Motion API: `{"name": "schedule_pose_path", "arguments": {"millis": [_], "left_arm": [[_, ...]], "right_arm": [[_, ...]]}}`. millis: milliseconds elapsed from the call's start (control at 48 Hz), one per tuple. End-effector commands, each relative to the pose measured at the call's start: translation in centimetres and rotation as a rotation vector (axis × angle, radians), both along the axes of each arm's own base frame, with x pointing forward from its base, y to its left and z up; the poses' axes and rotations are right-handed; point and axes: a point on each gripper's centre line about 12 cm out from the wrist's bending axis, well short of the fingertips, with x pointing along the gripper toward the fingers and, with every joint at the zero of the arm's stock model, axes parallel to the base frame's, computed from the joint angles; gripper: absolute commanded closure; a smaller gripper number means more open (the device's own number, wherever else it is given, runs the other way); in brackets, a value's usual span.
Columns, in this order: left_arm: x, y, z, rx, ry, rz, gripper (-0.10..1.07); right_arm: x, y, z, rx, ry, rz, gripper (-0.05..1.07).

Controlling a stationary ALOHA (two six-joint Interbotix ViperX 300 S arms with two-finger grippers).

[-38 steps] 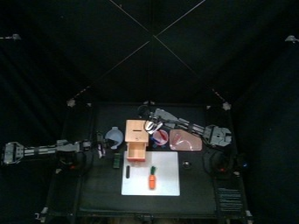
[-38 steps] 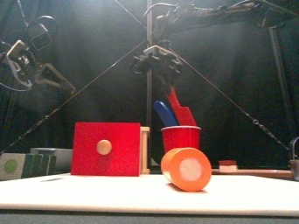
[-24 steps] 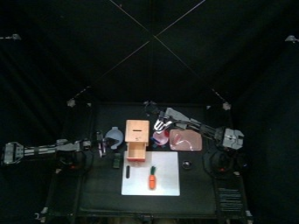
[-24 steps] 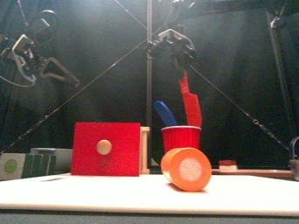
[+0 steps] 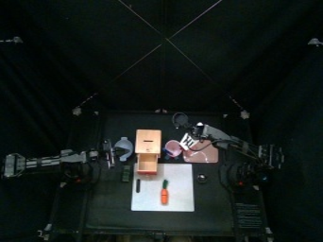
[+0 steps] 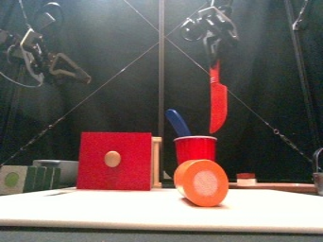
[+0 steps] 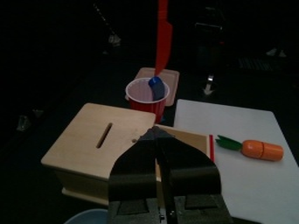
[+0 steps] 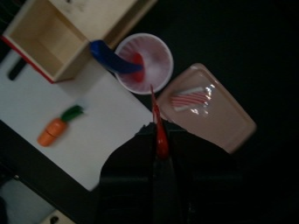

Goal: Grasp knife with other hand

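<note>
A red knife [image 6: 217, 95] hangs blade down, clear above the red cup [image 6: 195, 149]. My right gripper [image 6: 212, 26] is shut on its handle. The right wrist view looks down the knife [image 8: 158, 133] from between the jaws to the cup [image 8: 143, 61], which holds a blue utensil. The left wrist view has the knife [image 7: 163, 35] hanging over the cup [image 7: 149, 90], beyond the wooden box [image 7: 111, 144]. My left gripper [image 7: 156, 142] is raised at the left [image 6: 51, 61], well apart from the knife. Its jaws are together with nothing between them.
The wooden box [image 5: 147, 151] has a slot on top and stands left of the cup. A pink tray [image 5: 202, 151] lies to the right. On the white cutting board [image 5: 177, 175] lies a carrot [image 5: 164, 196]. A pale bowl [image 5: 123, 146] sits left of the box.
My right gripper has lifted the knife up out of the cup and carried it to the right. The left arm has shifted slightly at the upper left.
</note>
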Motion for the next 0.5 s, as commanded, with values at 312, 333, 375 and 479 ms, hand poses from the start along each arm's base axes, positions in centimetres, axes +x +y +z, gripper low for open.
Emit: {"name": "schedule_pose_path", "arguments": {"millis": [312,333,375,479], "left_arm": [[1.9,0.2,3.1,0.019,-0.057,-0.015,0.70],[2.0,0.1,3.1,0.019,-0.054,-0.017,0.70],[2.3,0.1,3.0,0.019,-0.046,-0.023,0.70],[3.4,-0.4,2.8,0.020,-0.022,-0.055,0.70]], "right_arm": [[-4.5,4.9,-5.1,0.083,-0.467,0.076,0.53],[-4.6,5.2,-5.5,0.080,-0.481,0.085,0.53],[-4.7,5.7,-5.9,0.070,-0.513,0.106,0.53],[-4.8,7.1,-7.1,0.037,-0.581,0.182,0.53]]}}
